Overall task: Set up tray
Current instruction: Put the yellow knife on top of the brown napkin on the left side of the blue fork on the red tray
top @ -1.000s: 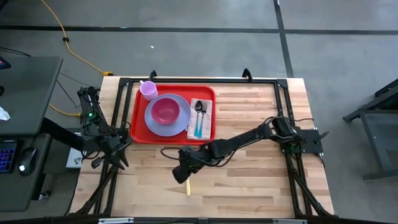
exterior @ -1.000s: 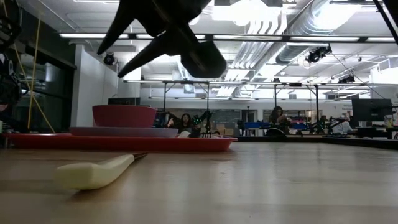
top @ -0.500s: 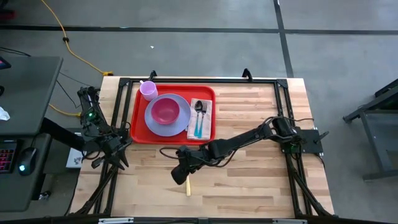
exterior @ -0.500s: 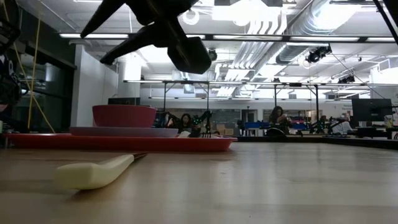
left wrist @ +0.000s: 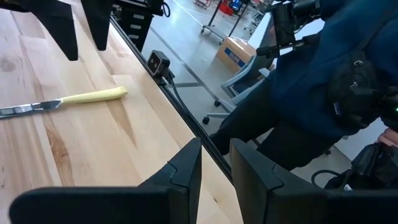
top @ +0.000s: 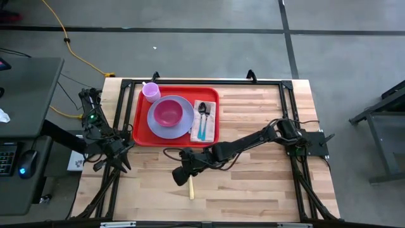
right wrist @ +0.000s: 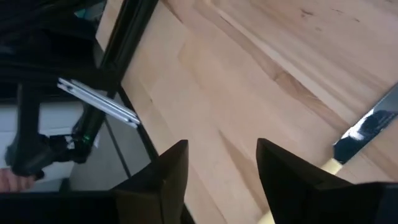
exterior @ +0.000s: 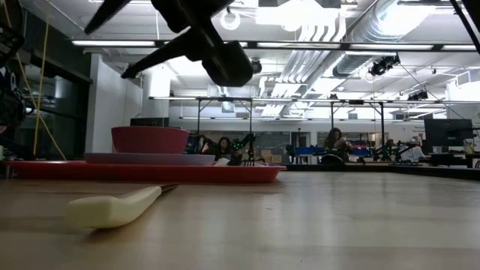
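The red tray [top: 140,120] lies on the far left part of the table. It carries a lavender plate [top: 180,131] with a pink bowl [top: 168,113], a small lavender cup [top: 150,92], and a napkin with a spoon and fork [top: 202,120]. A knife with a pale yellow handle [top: 190,189] lies flat on the wood, nearer than the tray [exterior: 225,173]. My right gripper [top: 180,177] hovers open above the knife [exterior: 112,208], touching nothing; its wrist view shows the blade [right wrist: 367,127] off to one side. My left gripper [left wrist: 214,171] waits at the table's left edge, fingers slightly apart.
Bare wood stretches over the right and near parts of the table [top: 266,183]. A black frame [top: 209,82] rims the table's edges. A person in dark blue [left wrist: 336,81] stands by the near side. A desk with mouse and keyboard [top: 25,161] sits left of the table.
My right gripper has drifted a little toward the table's left edge above the knife, opening wider. The knife and the things on the tray have kept still.
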{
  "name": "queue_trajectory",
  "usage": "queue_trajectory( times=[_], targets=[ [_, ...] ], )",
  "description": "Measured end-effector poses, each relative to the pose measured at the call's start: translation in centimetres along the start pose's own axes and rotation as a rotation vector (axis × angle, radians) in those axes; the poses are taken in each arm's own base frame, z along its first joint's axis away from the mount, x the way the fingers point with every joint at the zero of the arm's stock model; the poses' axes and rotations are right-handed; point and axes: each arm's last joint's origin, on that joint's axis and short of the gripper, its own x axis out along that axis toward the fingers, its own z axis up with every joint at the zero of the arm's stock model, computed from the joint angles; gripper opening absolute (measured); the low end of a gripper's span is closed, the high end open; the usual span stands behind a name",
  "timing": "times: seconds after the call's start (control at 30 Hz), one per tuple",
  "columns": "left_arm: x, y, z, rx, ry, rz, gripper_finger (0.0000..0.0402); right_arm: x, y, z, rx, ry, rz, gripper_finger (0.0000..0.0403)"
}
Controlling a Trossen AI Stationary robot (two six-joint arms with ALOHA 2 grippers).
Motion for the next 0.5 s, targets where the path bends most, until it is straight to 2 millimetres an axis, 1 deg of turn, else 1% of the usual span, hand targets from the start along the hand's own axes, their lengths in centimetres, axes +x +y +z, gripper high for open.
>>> queue_trajectory(
  times=[0.17, 0.37, 0.5],
  targets=[
    [0.0, 0.0, 0.0, 0.0, 0.004, -0.007, 0.0115, 0.0, -0.1, 0.1, 0.012, 0.007, -0.006, 0.0177],
    [0.0, 0.0, 0.0, 0.008, 0.004, -0.006, 0.0115, -0.1, -1.3, -1.2, 0.093, 0.032, -0.168, 0.0177],
    [0.0, 0.0, -0.1, 0.011, 0.015, 0.0, 0.0115, -0.2, -1.5, -1.8, 0.141, 0.039, -0.21, 0.0172]
  ],
)
